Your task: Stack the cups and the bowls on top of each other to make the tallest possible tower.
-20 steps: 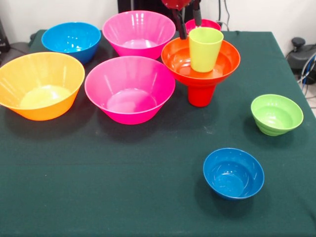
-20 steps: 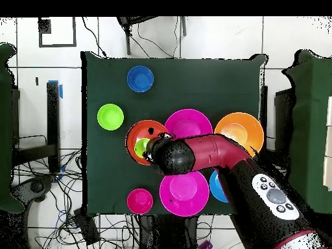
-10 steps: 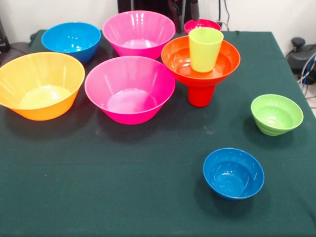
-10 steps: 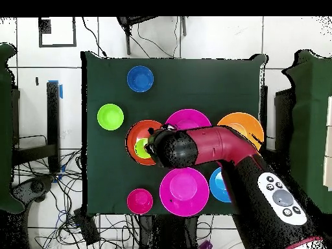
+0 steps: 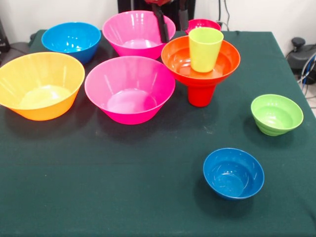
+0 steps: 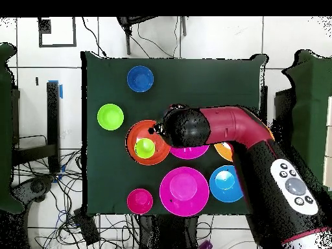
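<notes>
Front view: tower (image 5: 201, 59) stacked 3 high w/ green cup (image 5: 205, 48) topmost; 7 bowls unstacked; gripper (image 5: 172, 22) fingers apart, empty.

The gripper (image 5: 171, 19) has black fingers on a red and black arm (image 6: 220, 130). Just beside it stands a lime-green cup (image 5: 205, 48) in a red-orange bowl (image 5: 178, 58) on a red cup (image 5: 201, 95). Pink bowls (image 5: 129, 89), a yellow-orange bowl (image 5: 40, 84), blue bowls (image 5: 233, 173) and a green bowl (image 5: 276, 114) sit on the dark green desk (image 5: 123, 182).

Pincer (image 5: 171, 22) at top edge, fingers (image 5: 161, 27) parted, empty.
</notes>
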Motion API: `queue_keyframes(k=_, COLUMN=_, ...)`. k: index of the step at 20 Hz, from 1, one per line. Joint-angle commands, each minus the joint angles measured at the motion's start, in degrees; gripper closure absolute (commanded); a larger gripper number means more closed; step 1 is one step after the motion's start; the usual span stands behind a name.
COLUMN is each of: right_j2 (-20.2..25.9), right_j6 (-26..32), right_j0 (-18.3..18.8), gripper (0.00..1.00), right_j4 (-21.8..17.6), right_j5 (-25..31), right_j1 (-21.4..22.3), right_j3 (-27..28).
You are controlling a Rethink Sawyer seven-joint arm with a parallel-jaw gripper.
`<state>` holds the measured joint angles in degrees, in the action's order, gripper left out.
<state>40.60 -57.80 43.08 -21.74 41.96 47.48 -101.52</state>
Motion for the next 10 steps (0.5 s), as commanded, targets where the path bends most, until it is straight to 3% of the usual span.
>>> queue_keyframes(k=1, right_j2=-0.81, right_j6=10.16, right_j0=-1.35, gripper=0.0, right_j4=-5.99, right_j5=11.07, right_j1=-6.53, right_j3=11.66)
queue_keyframes(k=10, right_j2=1.09, right_j6=15.92, right_j0=-0.96, gripper=0.0, right_j4=-6.98, right_j5=21.63, right_j1=-9.99, right_j3=21.43)
